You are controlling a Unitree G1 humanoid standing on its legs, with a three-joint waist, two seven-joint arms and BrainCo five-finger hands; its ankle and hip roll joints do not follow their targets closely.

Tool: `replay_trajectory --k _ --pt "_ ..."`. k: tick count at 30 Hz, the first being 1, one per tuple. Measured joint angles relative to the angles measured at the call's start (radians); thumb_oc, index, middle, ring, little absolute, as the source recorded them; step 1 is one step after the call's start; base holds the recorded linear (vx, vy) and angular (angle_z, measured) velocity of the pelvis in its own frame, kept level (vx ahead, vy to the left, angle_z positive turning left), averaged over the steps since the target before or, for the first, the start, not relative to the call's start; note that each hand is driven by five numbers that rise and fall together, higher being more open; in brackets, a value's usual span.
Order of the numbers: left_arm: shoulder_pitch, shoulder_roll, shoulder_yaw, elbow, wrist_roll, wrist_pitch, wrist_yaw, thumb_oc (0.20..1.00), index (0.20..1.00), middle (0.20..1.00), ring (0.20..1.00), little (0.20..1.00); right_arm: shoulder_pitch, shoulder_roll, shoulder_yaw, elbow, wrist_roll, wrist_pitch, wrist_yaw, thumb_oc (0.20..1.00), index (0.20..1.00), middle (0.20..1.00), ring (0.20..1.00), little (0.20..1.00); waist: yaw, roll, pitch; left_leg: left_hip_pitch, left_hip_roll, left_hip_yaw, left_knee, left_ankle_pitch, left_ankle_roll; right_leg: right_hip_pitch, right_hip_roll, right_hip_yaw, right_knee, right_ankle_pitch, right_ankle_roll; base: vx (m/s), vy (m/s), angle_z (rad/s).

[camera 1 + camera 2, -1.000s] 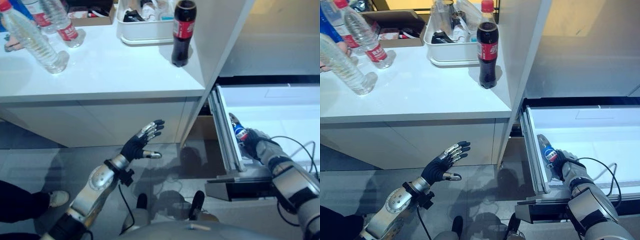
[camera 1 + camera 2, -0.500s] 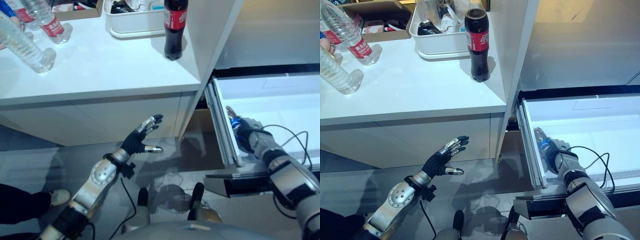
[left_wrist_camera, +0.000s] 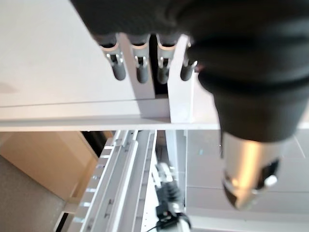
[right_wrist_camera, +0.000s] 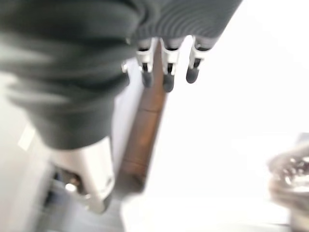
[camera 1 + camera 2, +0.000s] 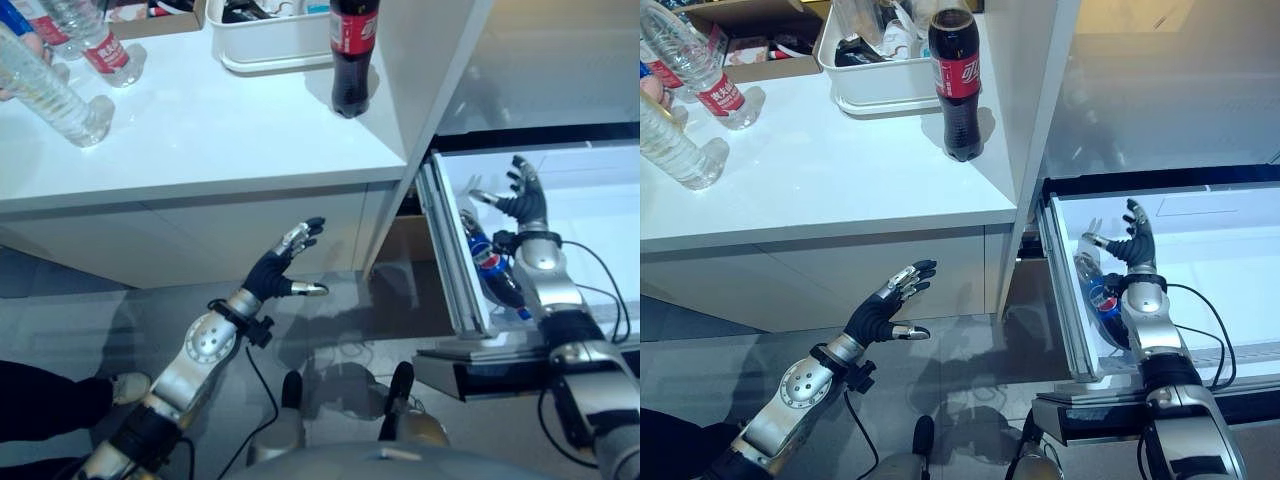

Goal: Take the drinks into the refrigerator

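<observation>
A: Where is the blue-labelled bottle point(image 5: 492, 268) just now?

B: Lying on its side inside the open refrigerator drawer point(image 5: 590, 215), tight against the drawer's wall on the counter side, its cap end toward the front of the drawer.

A: And the right hand point(image 5: 520, 196)?

B: Above the drawer, just past the bottle's far end. Its fingers are spread and straight, thumb held apart, and it grips nothing. The forearm runs along beside the bottle; I cannot tell whether it touches it.

A: The left hand point(image 5: 283, 265)?

B: Out in front of the white counter point(image 5: 200, 130), below its edge and well apart from the drawer. Fingers straight and together, thumb sticking out to the side, empty. Its own wrist view shows the fingers point(image 3: 137, 67) pointing at the counter's underside and cabinet face.

A: What other drinks are there?

B: A cola bottle point(image 5: 956, 80) with a red label stands upright on the counter, near the corner closest to the drawer. Behind it on the counter sits a white tub point(image 5: 875, 85) with odds and ends in it. At the far end of the counter from the drawer are clear water bottles point(image 5: 60, 95): one tilted with its base on the counter, and another with a red label upright behind it. A cardboard box point(image 5: 765, 55) sits at the back of the counter, beside the tub on the side away from the drawer
</observation>
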Motion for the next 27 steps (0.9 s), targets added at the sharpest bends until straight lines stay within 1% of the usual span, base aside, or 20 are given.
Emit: replay_trajectory --k 1,2,3,4,5,7,9,10,11,12,13,17,20,21,22,23,25,26,27 --pt "0.0 0.0 0.002 0.0 0.0 0.0 -0.001 1.0 1.0 1.0 1.0 1.0 0.03 0.005 -0.008 -0.018 0.011 -0.013 0.004 1.0 1.0 1.0 1.0 1.0 -0.005 -0.009 -0.001 0.008 0.0 0.007 -0.005 0.0 0.0 0.002 0.0 0.003 0.0 0.0 0.0 0.04 -0.015 -0.12" --pt "0.004 0.001 0.004 0.001 0.0 0.0 -0.003 1.0 1.0 1.0 1.0 1.0 0.088 0.041 -0.049 -0.055 0.038 -0.029 0.013 1.0 1.0 1.0 1.0 1.0 -0.019 -0.03 -0.006 0.013 -0.001 0.015 -0.01 0.0 0.0 0.002 0.0 0.01 0.0 -0.001 0.001 0.02 -0.007 -0.09" --pt "0.004 0.001 0.004 0.001 0.0 0.0 -0.003 1.0 1.0 1.0 1.0 1.0 0.088 0.041 -0.049 -0.055 0.038 -0.029 0.013 1.0 1.0 1.0 1.0 1.0 -0.019 -0.03 -0.006 0.013 -0.001 0.015 -0.01 0.0 0.0 0.002 0.0 0.01 0.0 -0.001 0.001 0.02 -0.002 -0.23" --pt "0.008 0.005 0.004 0.011 0.0 0.003 -0.016 1.0 1.0 1.0 1.0 1.0 0.132 0.066 -0.087 -0.089 0.081 -0.019 0.02 1.0 1.0 1.0 1.0 1.0 -0.039 -0.06 -0.024 0.027 -0.002 0.028 -0.017 -0.001 0.001 0.0 0.0 0.027 0.0 -0.002 0.002 0.03 -0.003 -0.2" --pt "0.011 0.004 0.006 0.012 0.0 0.003 -0.019 1.0 1.0 1.0 1.0 1.0 0.152 0.069 -0.109 -0.125 0.086 -0.026 0.022 1.0 1.0 1.0 1.0 1.0 -0.047 -0.067 -0.029 0.031 -0.003 0.031 -0.019 -0.001 0.002 0.002 0.0 0.03 0.0 -0.003 0.004 0.06 -0.007 -0.29" --pt "0.022 -0.003 0.025 0.029 -0.001 0.004 -0.027 1.0 1.0 1.0 1.0 1.0 0.219 0.083 -0.159 -0.196 0.107 -0.066 0.025 1.0 1.0 1.0 1.0 1.0 -0.06 -0.083 -0.044 0.049 -0.003 0.055 -0.029 -0.002 0.003 0.0 0.002 0.053 0.0 -0.004 0.006 0.06 -0.01 -0.26" --pt "0.04 -0.006 0.05 0.033 -0.001 0.005 -0.029 1.0 1.0 1.0 1.0 1.0 0.267 0.099 -0.188 -0.199 0.132 -0.08 0.029 1.0 1.0 1.0 1.0 1.0 -0.081 -0.086 -0.048 0.061 -0.004 0.069 -0.033 -0.002 0.004 0.002 0.003 0.068 0.0 -0.004 0.007 0.03 -0.005 -0.24" --pt "0.042 -0.007 0.05 0.035 -0.001 0.005 -0.029 1.0 1.0 1.0 1.0 1.0 0.279 0.1 -0.195 -0.194 0.141 -0.081 0.029 1.0 1.0 1.0 1.0 1.0 -0.08 -0.086 -0.048 0.064 -0.005 0.074 -0.033 -0.003 0.005 0.002 0.003 0.074 0.0 -0.003 0.007 0.03 0.004 -0.18" --pt "0.045 -0.008 0.051 0.035 -0.001 0.005 -0.03 1.0 1.0 1.0 1.0 1.0 0.294 0.099 -0.208 -0.208 0.15 -0.083 0.027 1.0 1.0 1.0 1.0 1.0 -0.09 -0.083 -0.05 0.065 -0.006 0.076 -0.033 -0.003 0.006 0.002 0.003 0.077 0.0 -0.002 0.008 0.03 0.003 -0.14" --pt "0.053 -0.023 0.062 0.039 -0.001 0.005 -0.036 1.0 1.0 1.0 1.0 1.0 0.311 0.098 -0.242 -0.239 0.158 -0.088 0.024 1.0 1.0 1.0 1.0 1.0 -0.115 -0.078 -0.058 0.067 -0.007 0.081 -0.033 -0.004 0.006 0.0 0.003 0.082 0.0 0.0 0.008 0.04 0.001 -0.1" --pt "0.058 -0.036 0.071 0.042 -0.001 0.005 -0.038 1.0 1.0 1.0 1.0 1.0 0.323 0.097 -0.258 -0.247 0.161 -0.094 0.026 1.0 1.0 1.0 1.0 1.0 -0.129 -0.074 -0.065 0.068 -0.007 0.084 -0.033 -0.004 0.006 0.0 0.004 0.085 0.0 0.0 0.008 0.04 -0.004 -0.12" --pt "0.07 -0.071 0.09 0.06 -0.001 0.007 -0.044 1.0 1.0 1.0 1.0 1.0 0.378 0.088 -0.332 -0.215 0.191 -0.11 -0.002 1.0 1.0 1.0 1.0 1.0 -0.144 -0.056 -0.096 0.082 -0.008 0.105 -0.034 -0.015 0.013 -0.001 0.008 0.116 0.0 0.007 0.008 0.04 -0.006 -0.21" --pt "0.085 -0.07 0.092 0.063 -0.001 0.008 -0.046 1.0 1.0 1.0 1.0 1.0 0.4 0.088 -0.359 -0.176 0.208 -0.111 -0.021 1.0 1.0 1.0 1.0 1.0 -0.16 -0.054 -0.116 0.084 -0.008 0.122 -0.034 -0.018 0.014 -0.006 0.01 0.132 0.0 0.008 0.008 0.03 0.0 -0.15" --pt "0.086 -0.07 0.093 0.065 -0.001 0.009 -0.051 1.0 1.0 1.0 1.0 1.0 0.417 0.088 -0.366 -0.168 0.212 -0.111 -0.028 1.0 1.0 1.0 1.0 1.0 -0.157 -0.054 -0.125 0.085 -0.009 0.128 -0.034 -0.019 0.013 -0.009 0.011 0.138 0.0 0.01 0.007 0.05 0.003 -0.16" --pt "0.085 -0.07 0.093 0.066 -0.001 0.009 -0.051 1.0 1.0 1.0 1.0 1.0 0.428 0.088 -0.372 -0.16 0.214 -0.113 -0.032 1.0 1.0 1.0 1.0 1.0 -0.168 -0.055 -0.129 0.085 -0.009 0.13 -0.034 -0.019 0.013 -0.011 0.011 0.138 0.0 0.01 0.007 0.05 0.004 -0.09" --pt "0.086 -0.071 0.097 0.068 0.0 0.009 -0.055 1.0 1.0 1.0 1.0 1.0 0.438 0.087 -0.4 -0.091 0.215 -0.122 -0.037 1.0 1.0 1.0 1.0 1.0 -0.174 -0.059 -0.142 0.083 -0.009 0.131 -0.035 -0.019 0.013 -0.013 0.012 0.142 0.0 0.01 0.008 0.02 0.003 -0.04" --pt "0.096 -0.071 0.116 0.069 0.0 0.011 -0.057 1.0 1.0 1.0 1.0 1.0 0.447 0.087 -0.435 -0.014 0.229 -0.12 -0.059 1.0 1.0 1.0 1.0 1.0 -0.167 -0.063 -0.153 0.083 -0.009 0.141 -0.034 -0.02 0.013 -0.018 0.013 0.152 0.0 0.013 0.007 0.03 -0.003 -0.12" --pt "0.096 -0.07 0.119 0.071 -0.001 0.012 -0.057 1.0 1.0 1.0 1.0 1.0 0.461 0.085 -0.445 0.015 0.234 -0.122 -0.066 1.0 1.0 1.0 1.0 1.0 -0.174 -0.065 -0.154 0.085 -0.01 0.148 -0.035 -0.021 0.013 -0.021 0.014 0.158 0.0 0.015 0.008 0.03 -0.006 -0.18" --pt "0.1 -0.069 0.122 0.072 0.0 0.014 -0.057 1.0 1.0 1.0 1.0 1.0 0.456 0.084 -0.462 0.085 0.237 -0.119 -0.074 1.0 1.0 1.0 1.0 1.0 -0.167 -0.068 -0.157 0.086 -0.01 0.152 -0.034 -0.021 0.013 -0.022 0.014 0.162 0.0 0.016 0.007 0.02 -0.007 -0.16"
